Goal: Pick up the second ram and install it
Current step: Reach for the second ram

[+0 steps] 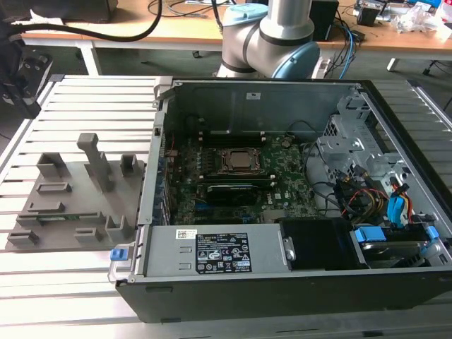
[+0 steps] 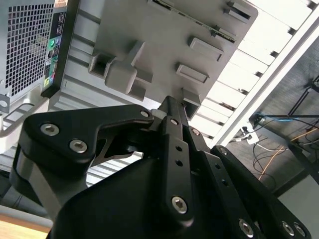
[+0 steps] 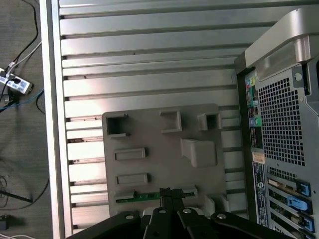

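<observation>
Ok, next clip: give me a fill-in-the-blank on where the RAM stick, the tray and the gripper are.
1. The green RAM stick sits in a slot of the ___ holder tray.
2. That tray lies on the slatted table, on the exterior view's ___ of the open computer case.
3. The shut gripper, up above the tray, holds ___.
Missing words: grey; left; nothing.
</observation>
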`<state>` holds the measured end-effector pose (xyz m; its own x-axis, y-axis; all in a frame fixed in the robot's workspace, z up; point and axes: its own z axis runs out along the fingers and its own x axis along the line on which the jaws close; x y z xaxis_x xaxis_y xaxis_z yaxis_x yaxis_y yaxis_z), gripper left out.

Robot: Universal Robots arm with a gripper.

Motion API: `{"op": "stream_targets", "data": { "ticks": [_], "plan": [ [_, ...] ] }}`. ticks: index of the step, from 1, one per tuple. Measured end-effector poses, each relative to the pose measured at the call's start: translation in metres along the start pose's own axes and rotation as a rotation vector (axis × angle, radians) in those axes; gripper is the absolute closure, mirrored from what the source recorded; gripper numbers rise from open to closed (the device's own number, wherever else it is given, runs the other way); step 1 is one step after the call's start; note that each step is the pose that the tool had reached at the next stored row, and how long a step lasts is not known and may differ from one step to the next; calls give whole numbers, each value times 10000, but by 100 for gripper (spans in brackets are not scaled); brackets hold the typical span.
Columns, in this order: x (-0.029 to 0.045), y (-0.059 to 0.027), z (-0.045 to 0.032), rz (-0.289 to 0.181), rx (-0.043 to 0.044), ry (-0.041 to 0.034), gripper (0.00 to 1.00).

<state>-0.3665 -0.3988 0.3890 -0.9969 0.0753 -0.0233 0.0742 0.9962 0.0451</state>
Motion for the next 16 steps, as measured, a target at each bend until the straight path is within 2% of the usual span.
{"op": "stream_targets", "data": {
  "ticks": [3,5,9,12,16],
  "plan": [
    [54,-4,-1,0,0,0,89],
    [126,-9,0,0,0,0,89],
    [176,-13,1,0,0,0,89],
    [242,-18,3,0,0,1,89],
    [247,-19,4,0,0,1,89]
  ]
}}
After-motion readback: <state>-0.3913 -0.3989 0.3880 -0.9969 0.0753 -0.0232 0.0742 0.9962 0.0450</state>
